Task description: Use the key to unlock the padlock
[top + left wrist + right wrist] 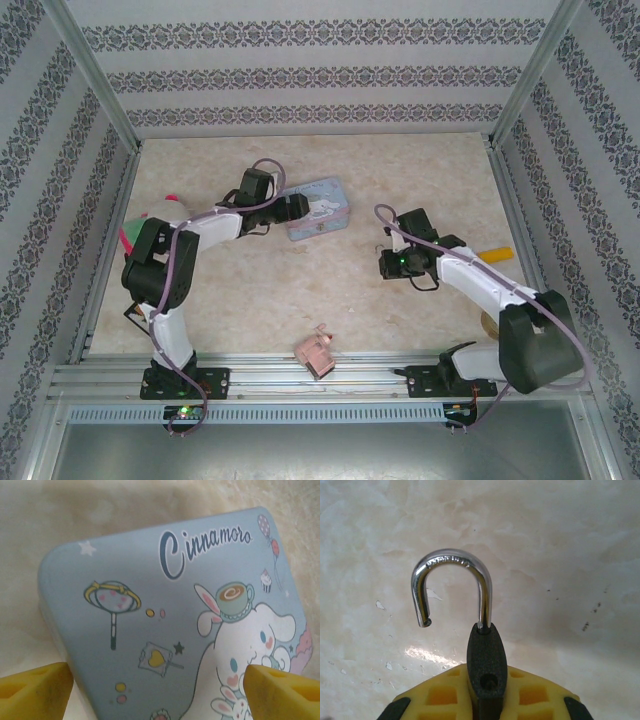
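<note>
One padlock (486, 665), likely light, rigid; shackle (451, 560) at 12 o'clock looks slick. Grip the body, as right gripper (486, 697) does; left gripper (160, 690) wide.

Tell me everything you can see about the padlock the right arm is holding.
The padlock is small, with a dark, matte body seen edge-on, a round hole in that edge, and a shiny silvery shackle. The shackle is open: one leg sits in the body, the notched end hangs free. The right claw clamps the body between yellow pads, over the pale marbled table.
</note>
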